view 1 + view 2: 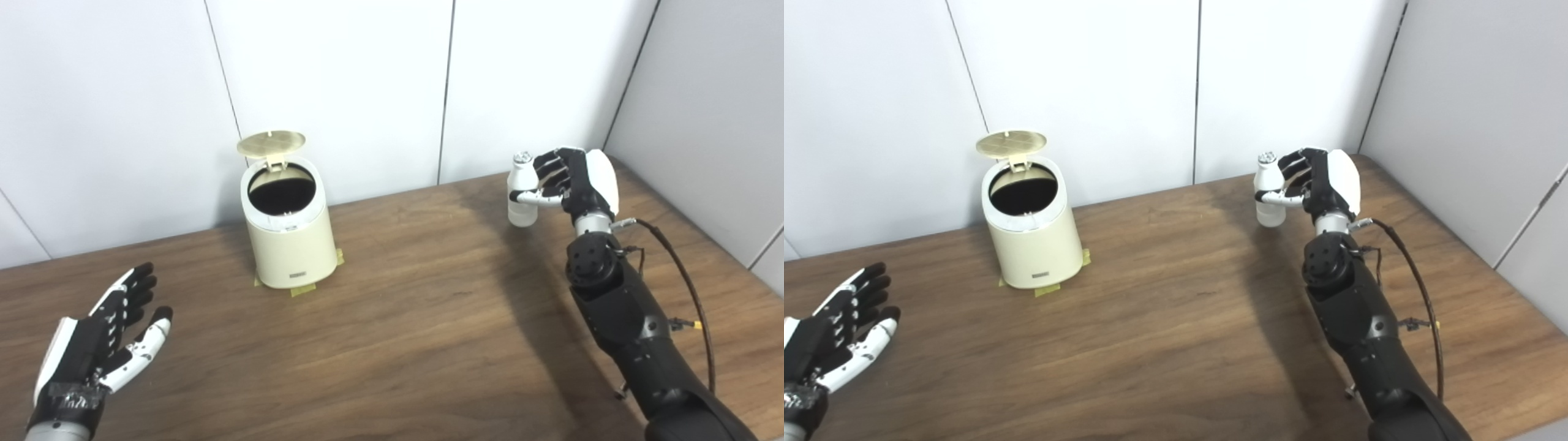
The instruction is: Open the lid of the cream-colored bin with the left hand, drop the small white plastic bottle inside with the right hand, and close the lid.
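The cream-colored bin (291, 242) stands on the wooden table at the back left, on tape marks. Its round lid (271, 143) is flipped up and stands open, showing the dark inside. My right hand (569, 177) is at the back right, shut on the small white plastic bottle (522, 191), which still stands upright on the table. My left hand (107, 337) is open and empty, palm facing inward, low at the front left, well short of the bin. The bin also shows in the right eye view (1032, 239).
The wooden table (398, 318) runs to white wall panels at the back and right. A black cable (686, 275) loops along my right forearm. Yellow tape pieces (303, 290) lie at the bin's base.
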`<act>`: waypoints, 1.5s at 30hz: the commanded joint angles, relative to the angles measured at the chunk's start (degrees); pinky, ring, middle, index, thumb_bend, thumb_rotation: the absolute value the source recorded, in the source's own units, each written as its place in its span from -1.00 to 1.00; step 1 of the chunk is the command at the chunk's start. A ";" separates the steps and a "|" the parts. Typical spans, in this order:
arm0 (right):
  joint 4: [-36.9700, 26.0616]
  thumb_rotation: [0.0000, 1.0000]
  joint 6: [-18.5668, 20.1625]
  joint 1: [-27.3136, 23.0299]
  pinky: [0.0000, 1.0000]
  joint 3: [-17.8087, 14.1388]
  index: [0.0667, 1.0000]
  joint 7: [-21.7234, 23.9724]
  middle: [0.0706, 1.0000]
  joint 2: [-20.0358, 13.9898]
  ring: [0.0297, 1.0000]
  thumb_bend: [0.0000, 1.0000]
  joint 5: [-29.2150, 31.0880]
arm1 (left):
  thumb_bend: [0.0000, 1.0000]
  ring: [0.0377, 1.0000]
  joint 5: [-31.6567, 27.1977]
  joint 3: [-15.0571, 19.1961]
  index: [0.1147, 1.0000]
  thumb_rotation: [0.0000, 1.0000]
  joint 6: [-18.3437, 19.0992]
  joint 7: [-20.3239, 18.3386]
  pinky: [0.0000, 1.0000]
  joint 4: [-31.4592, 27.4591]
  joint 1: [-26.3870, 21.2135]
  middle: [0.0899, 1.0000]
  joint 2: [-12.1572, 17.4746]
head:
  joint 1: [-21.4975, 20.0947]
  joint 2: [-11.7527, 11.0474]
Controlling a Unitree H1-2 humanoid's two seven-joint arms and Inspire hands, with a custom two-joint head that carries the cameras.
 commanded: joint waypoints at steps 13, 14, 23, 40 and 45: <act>-12.65 -1.00 -2.19 -1.72 -0.24 -0.03 -0.10 -1.78 -0.09 2.11 -0.19 0.04 -1.83 | -0.53 0.82 -1.60 -2.07 0.88 -0.72 -0.12 4.49 0.86 -0.05 -0.90 0.80 0.03 | 3.28 -0.79; -14.16 -1.00 -1.60 -2.02 -0.24 0.20 -0.11 -1.55 -0.09 2.97 -0.19 0.04 -1.90 | -0.52 0.82 -1.94 -2.37 0.88 -0.71 -0.34 5.00 0.87 0.23 -0.77 0.80 0.14 | 3.79 -0.90; -19.11 -1.00 -2.68 -5.14 -0.27 1.96 -0.06 1.07 -0.13 8.12 -0.21 0.04 -1.34 | -0.44 0.79 -3.94 -5.20 0.85 -0.48 -2.13 8.40 0.79 1.77 0.32 0.77 0.90 | 9.22 -1.51; -19.99 -1.00 -2.54 -15.07 -0.32 8.88 -0.05 4.87 -0.11 16.10 -0.21 0.04 -4.89 | -0.08 0.70 -2.53 -11.30 0.77 0.16 -7.53 15.01 0.65 6.21 2.36 0.67 0.82 | 19.13 -2.21; -18.21 -1.00 -3.62 -17.50 -0.25 10.80 -0.08 5.49 -0.11 17.73 -0.15 0.04 -5.58 | -0.05 0.70 -2.30 -11.81 0.79 0.19 -7.48 15.84 0.65 6.26 2.62 0.68 0.49 | 21.39 -2.71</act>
